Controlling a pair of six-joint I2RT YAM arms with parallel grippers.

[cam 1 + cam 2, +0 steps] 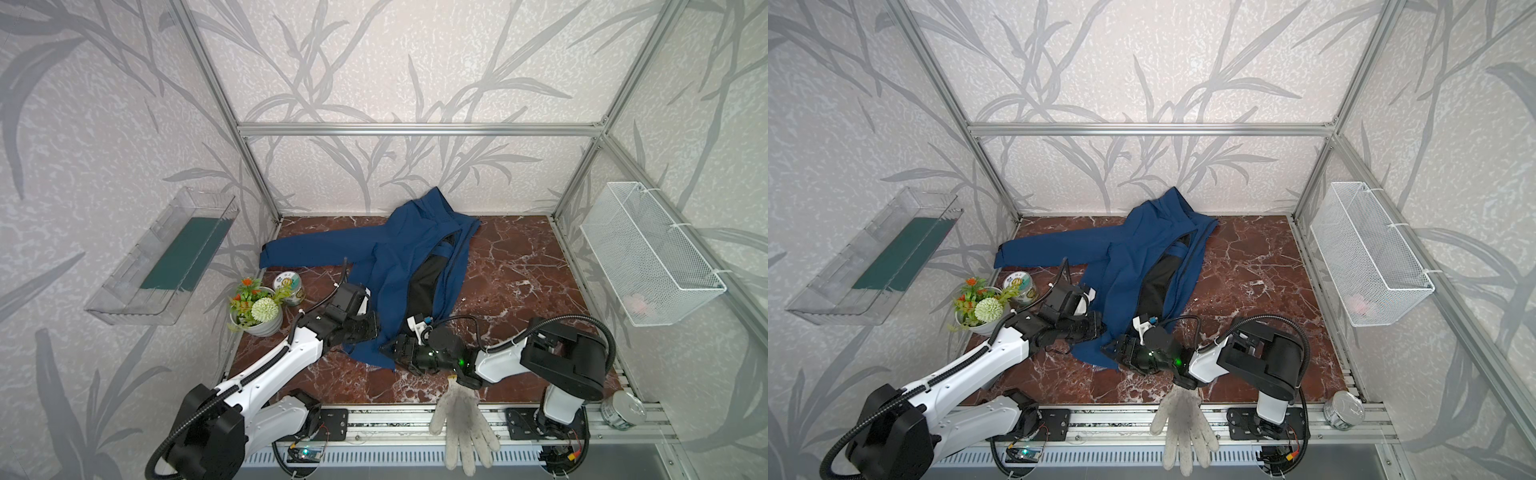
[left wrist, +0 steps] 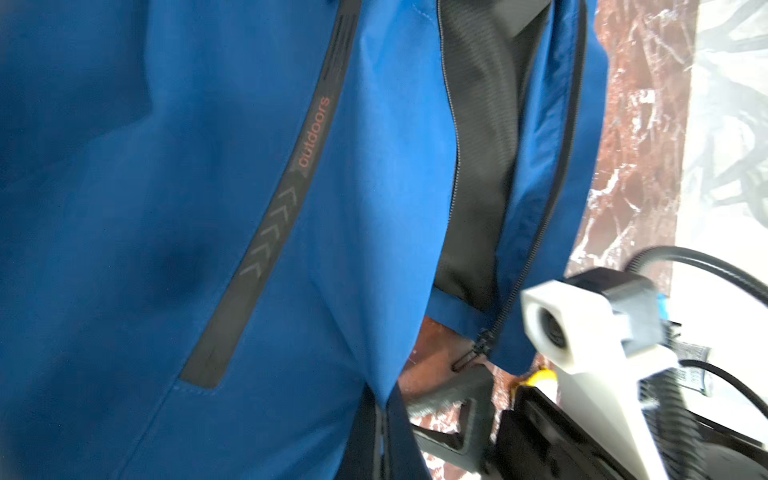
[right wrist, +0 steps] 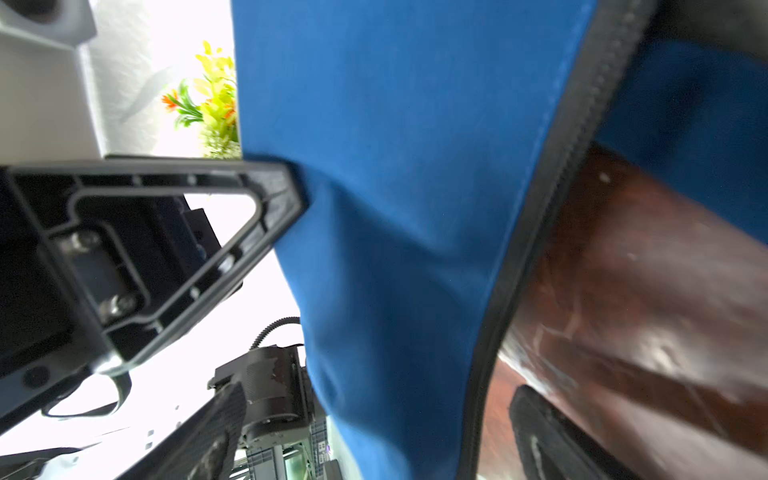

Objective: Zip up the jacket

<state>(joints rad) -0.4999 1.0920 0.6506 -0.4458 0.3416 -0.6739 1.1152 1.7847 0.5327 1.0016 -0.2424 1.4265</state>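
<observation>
Top views: jacket (image 1: 395, 257) (image 1: 1129, 266) lies front-open on table (image 1: 519, 257) with black lining (image 1: 424, 278) showing. Collar end is up against the back wall. One sleeve is out to the left, the other is not visible. Left gripper (image 1: 372, 328) (image 1: 1098, 326) comes in low from the left with its tips lost at the hem's left edge. Right gripper (image 1: 397, 353) (image 1: 1119, 351) reaches across the middle to the hem's near corner, forearm nearly flat. Its jaws are dark on dark, so the gap is unreadable here. Glove (image 1: 461, 419) hangs over the front rail, apart from both.

Left wrist: jacket (image 2: 166, 208) fills most of the frame, fairly sharp. Left gripper (image 2: 382, 415) is clamped on a pinch of hem fabric, fingers mostly cut off by the frame edge. Front zipper is unjoined. Slider (image 2: 483, 343) sits at the bottom of one row of teeth, pull tab hanging. One right finger (image 2: 457, 395) is just beside it; contact unclear.

Right wrist: right gripper (image 3: 411, 295) is spread wide, and the jacket (image 3: 395, 208) panel with its zipper edge hangs between the fingers. One finger (image 3: 286, 187) touches cloth, the other is barely in frame. Plant (image 3: 212, 104) is overexposed behind.
</observation>
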